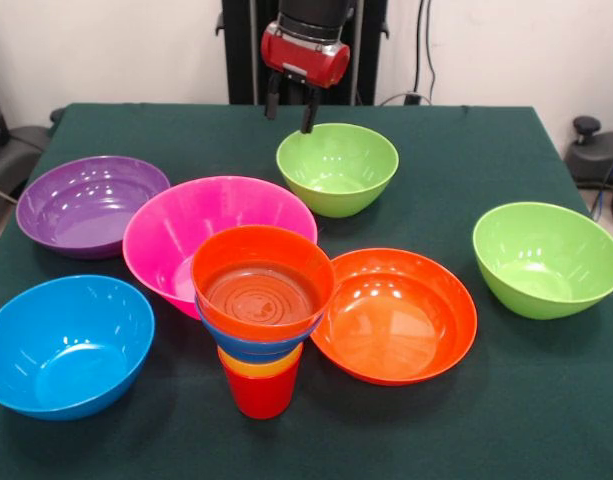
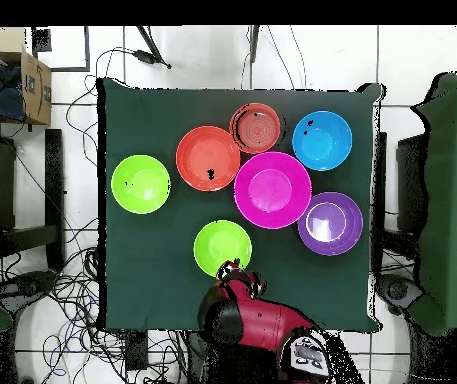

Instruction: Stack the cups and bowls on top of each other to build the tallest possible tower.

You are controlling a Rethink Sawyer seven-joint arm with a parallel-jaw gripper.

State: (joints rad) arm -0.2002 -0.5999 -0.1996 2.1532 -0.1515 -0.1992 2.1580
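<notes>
Nearest the front edge of the green-clothed table (image 1: 506, 420), the tower (image 1: 261, 320) is seen standing upright: a narrow red plastic cup (image 1: 258, 396) at the bottom, a yellow-orange cup (image 1: 260, 366) nested in it, a small blue bowl (image 1: 251, 345) above that, and a small glossy orange-red bowl (image 1: 263, 282) on top, so that the stack widens upward. At the stack's left, a round light blue plastic bowl (image 1: 66, 345) is set on the cloth. At its right, a large shallow orange-red plastic bowl (image 1: 396, 315) is placed just beside the stack, seemingly touching it. Directly behind the stack, a large glossy pink bowl (image 1: 211, 235) is found, its front rim partly hidden by the top bowl. Toward the right edge, a lime green plastic bowl (image 1: 546, 258) is seen well apart from the others. At the left, a purple plastic bowl (image 1: 86, 205) is set close to the pink one. Farther back, near the middle, a second lime green bowl (image 1: 338, 168) is placed upright. Just above and behind its far rim, the red and black gripper (image 1: 290, 108) is held in the air, nothing between its two dark fingers (image 1: 309, 112), and the jaws are seen apart.
</notes>
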